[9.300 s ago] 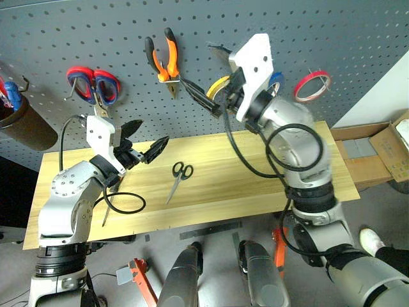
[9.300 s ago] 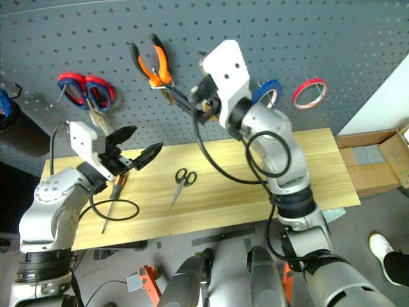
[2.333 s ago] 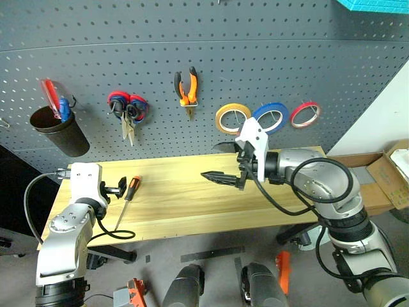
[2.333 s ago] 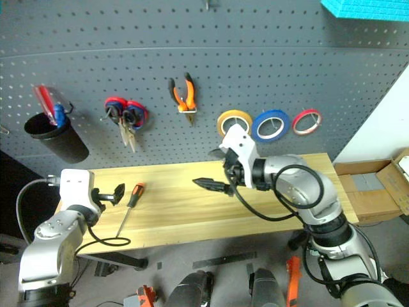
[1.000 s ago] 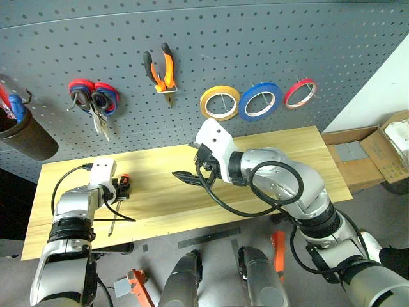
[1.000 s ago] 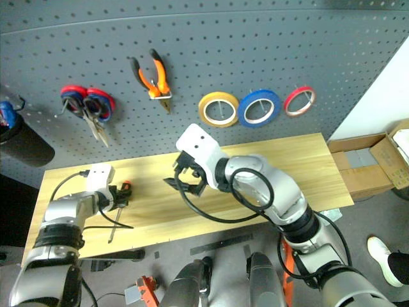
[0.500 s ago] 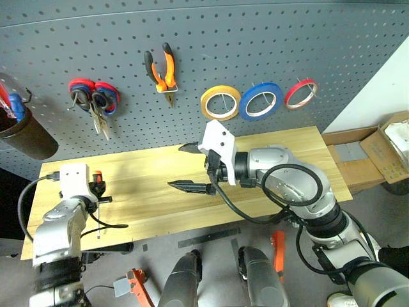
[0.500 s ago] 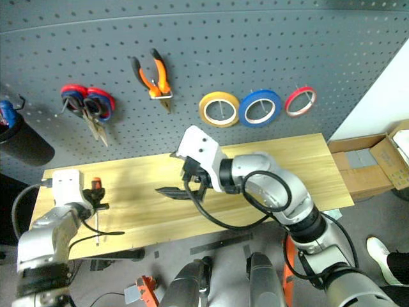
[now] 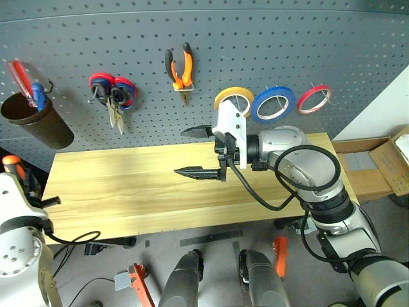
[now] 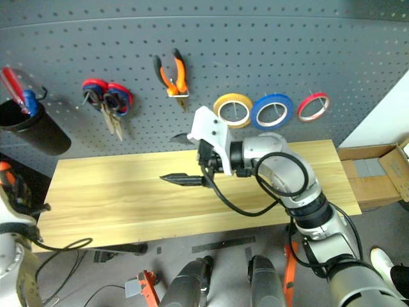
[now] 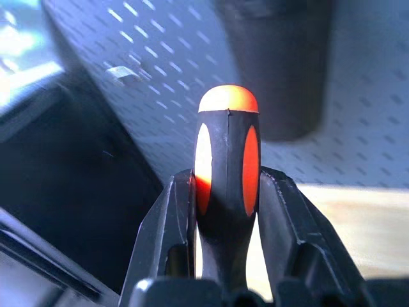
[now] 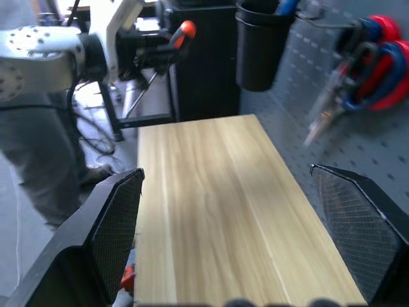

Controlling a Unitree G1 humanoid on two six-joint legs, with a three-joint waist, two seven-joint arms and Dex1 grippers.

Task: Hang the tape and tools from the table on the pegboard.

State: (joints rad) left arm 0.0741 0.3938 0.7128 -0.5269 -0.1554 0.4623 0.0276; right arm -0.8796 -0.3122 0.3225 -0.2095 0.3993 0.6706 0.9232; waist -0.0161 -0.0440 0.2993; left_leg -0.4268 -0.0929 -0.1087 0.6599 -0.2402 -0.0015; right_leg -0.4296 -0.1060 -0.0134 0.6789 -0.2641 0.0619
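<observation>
Left claw (image 11: 227, 192) has lifted the screwdriver (image 11: 225, 173) clear of the bench (image 9: 128, 185) since a second ago: it was low over the bench's left end, now it's up at the far left edge of the head view, off the end of the bench, orange cap showing at (image 9: 11, 161). Claw is clamped on the handle, one finger each side, cap poking out past the tips; shaft runs down behind the claw, mostly hidden. Right claw (image 9: 203, 152) has risen slightly, hangs over mid-bench, jaws wide apart, holding nothing. Bench top is bare now. Pegboard (image 9: 287, 45) already carries the blue tape (image 9: 272, 104) between the yellow roll (image 9: 232, 99) and red roll (image 9: 314, 98), the pliers (image 9: 179, 69) above centre, and black scissors (image 9: 114, 105) sharing a hook with the red-and-blue pair (image 9: 110, 83). So the screwdriver looks like the last item. Black cup (image 9: 30, 120) at the board's left, already holding a red-handled tool (image 9: 19, 75), seems the likely home, can't be sure. To do it well: keep the grip firm, bring the tip over the cup mouth, get the shaft near vertical before lowering, watch for the tip snagging the rim or the tool already inside, release only once the shaft is well in. Right arm should stay clear.
</observation>
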